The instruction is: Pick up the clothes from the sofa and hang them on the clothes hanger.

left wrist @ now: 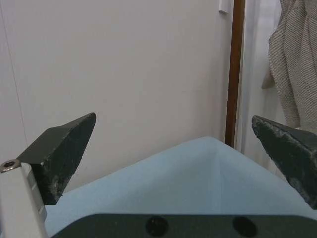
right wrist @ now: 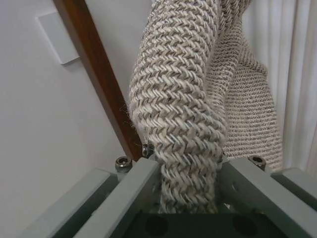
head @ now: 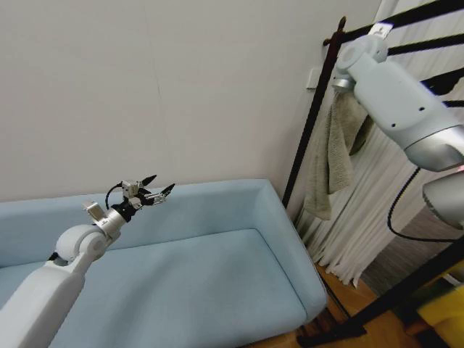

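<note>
A beige knitted garment (head: 332,156) hangs down beside the dark clothes rack (head: 308,130) at the upper right. My right arm reaches up to the rack's top, and my right gripper (right wrist: 190,171) is shut on a bunched fold of the knit garment (right wrist: 183,99), close to the brown pole (right wrist: 94,74). My left gripper (head: 161,184) hovers open above the backrest of the light blue sofa (head: 188,283), holding nothing. In the left wrist view its black fingertips (left wrist: 69,144) stand wide apart over the sofa (left wrist: 198,168), with the garment (left wrist: 292,59) and pole (left wrist: 233,74) farther off.
White curtains (head: 370,210) hang behind the rack. The rack's black base (head: 341,330) lies on the wood floor at the sofa's right end. A wall switch plate (head: 312,78) sits beside the pole. The sofa seat is bare.
</note>
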Controlling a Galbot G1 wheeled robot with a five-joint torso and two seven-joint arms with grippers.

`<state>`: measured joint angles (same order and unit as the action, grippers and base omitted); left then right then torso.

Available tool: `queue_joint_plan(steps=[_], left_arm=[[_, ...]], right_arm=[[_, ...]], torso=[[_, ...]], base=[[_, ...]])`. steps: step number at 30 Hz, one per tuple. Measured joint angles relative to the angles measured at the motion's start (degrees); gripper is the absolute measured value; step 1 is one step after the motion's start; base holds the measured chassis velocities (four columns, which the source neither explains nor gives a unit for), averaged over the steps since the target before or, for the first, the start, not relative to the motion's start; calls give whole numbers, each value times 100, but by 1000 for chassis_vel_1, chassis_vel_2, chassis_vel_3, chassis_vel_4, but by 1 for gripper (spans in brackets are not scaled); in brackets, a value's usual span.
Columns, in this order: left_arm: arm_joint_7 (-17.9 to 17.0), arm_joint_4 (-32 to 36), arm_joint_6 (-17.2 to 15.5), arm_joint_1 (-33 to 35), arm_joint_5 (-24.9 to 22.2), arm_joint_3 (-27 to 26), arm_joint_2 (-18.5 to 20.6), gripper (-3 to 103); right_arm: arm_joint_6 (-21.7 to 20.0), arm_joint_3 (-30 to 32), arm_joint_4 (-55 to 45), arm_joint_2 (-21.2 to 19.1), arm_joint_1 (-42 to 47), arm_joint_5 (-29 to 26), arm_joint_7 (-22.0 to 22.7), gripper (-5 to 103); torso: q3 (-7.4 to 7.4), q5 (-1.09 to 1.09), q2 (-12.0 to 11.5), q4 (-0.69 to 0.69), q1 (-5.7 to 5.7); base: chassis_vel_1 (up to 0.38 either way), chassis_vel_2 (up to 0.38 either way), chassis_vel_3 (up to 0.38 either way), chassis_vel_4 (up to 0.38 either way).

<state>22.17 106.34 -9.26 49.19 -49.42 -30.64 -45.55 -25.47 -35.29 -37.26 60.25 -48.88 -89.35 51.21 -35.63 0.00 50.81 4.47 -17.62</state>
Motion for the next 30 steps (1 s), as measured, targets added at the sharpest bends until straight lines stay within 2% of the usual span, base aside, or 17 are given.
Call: queue_joint_plan(steps=[11,21,30], left_arm=[[112,-193,16,-50,148,82,-146,100],[193,-264,35,-63,248,143,-305,100],[211,-283,42,-64,265,145,-345,100]], right_arm=[[41,201,640,137,30,423,-512,3],[111,195,885,85,8,860,-862,3],[110,226,951,21,21,813,-823,3]], torso=[[1,-1,0,-3,0],[1,1,0,0,0],[1,0,0,-1,1]], base=[[0,0,0,0],[0,0,0,0],[0,0,0,0]])
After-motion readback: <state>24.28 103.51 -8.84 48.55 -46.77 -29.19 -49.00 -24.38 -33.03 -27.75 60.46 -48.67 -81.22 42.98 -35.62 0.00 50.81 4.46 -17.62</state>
